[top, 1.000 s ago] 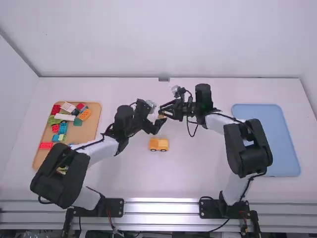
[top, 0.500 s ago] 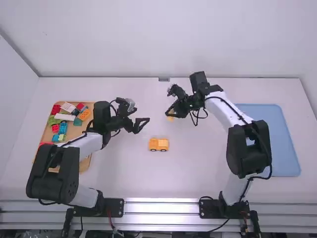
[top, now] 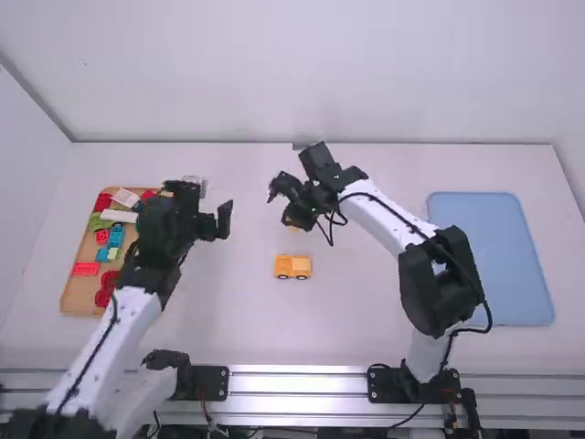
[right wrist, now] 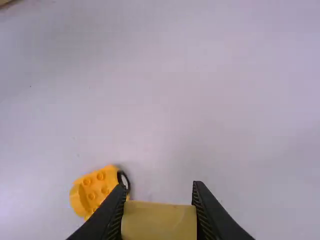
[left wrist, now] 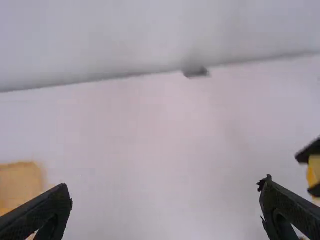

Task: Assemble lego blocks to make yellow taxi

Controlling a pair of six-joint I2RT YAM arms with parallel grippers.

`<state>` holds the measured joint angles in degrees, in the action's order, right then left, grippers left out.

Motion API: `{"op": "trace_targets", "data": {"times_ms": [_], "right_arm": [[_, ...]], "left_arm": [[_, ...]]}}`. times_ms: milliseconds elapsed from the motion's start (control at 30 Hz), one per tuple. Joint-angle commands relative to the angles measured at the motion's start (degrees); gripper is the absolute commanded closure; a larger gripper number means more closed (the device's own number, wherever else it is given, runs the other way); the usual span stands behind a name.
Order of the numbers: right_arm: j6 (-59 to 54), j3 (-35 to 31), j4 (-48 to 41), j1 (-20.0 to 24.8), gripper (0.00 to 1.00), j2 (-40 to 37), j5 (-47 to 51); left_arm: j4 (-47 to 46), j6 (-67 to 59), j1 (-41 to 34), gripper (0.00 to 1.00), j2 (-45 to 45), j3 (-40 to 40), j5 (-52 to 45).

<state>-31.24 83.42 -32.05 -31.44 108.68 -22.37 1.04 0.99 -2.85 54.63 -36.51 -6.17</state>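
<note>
In the high view the car [top: 293, 267], orange and on wheels, stands on the table [top: 356, 315]. Just beyond it is the right gripper [top: 285, 210], with the yellow block [top: 292, 227] in its grasp, apart from the car. The left gripper [top: 219, 222] is left of the car and farther up the table, its fingers spread. Well left of the car is the wooden tray [top: 164, 247] with coloured bricks [top: 117, 236]; well right of it, the blue tray [top: 494, 256].

In the left wrist view the left gripper [left wrist: 165, 205] has its fingers wide apart and is empty. The yellow block shows between the right gripper's tips.

In the right wrist view the right gripper [right wrist: 159, 200] is closed on the block, a finger against each side. The car lies near the block, studs showing, apart from it.
</note>
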Motion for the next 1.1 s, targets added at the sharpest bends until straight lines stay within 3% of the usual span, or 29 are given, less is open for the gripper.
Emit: {"op": "trace_targets", "data": {"times_ms": [0, 133, 233, 333, 600, 767, 1067], "right_arm": [[-1.92, 2.60, 0.09, -2.69, 1.00, -0.28, 2.03], [-3.15, 5.20, -0.50, -5.97, 1.00, 1.25, 4.11], [-5.27, 12.00, -5.60, -8.20, 1.00, 7.10, 4.00], [-7.26, 19.91, -12.85, -10.40, 1.00, 13.92, 4.26], [-12.55, 32.61, -25.14, -15.61, 1.00, 26.12, 5.49], [-12.13, 34.40, -26.38, -18.80, 1.00, 29.66, 9.73], [-10.34, 30.32, -22.64, -21.53, 0.98, 29.66, 13.11]], "left_arm": [[-2.73, 3.61, -0.07, 0.01, -9.11, 1.66, 11.91], [-2.51, 4.04, 0.00, 0.01, -19.26, 6.82, 16.48], [-2.23, 6.08, 0.15, 0.01, -30.25, 12.79, 22.99], [-4.35, 6.10, -0.13, 0.01, -38.69, 16.35, 23.61], [-5.09, 7.58, 0.07, 0.01, -45.11, 21.92, 23.85], [-5.31, 7.58, -0.09, 0.01, -45.09, 22.45, 23.85], [-5.81, 7.76, -0.13, 0.01, -45.09, 22.67, 23.85]]}}
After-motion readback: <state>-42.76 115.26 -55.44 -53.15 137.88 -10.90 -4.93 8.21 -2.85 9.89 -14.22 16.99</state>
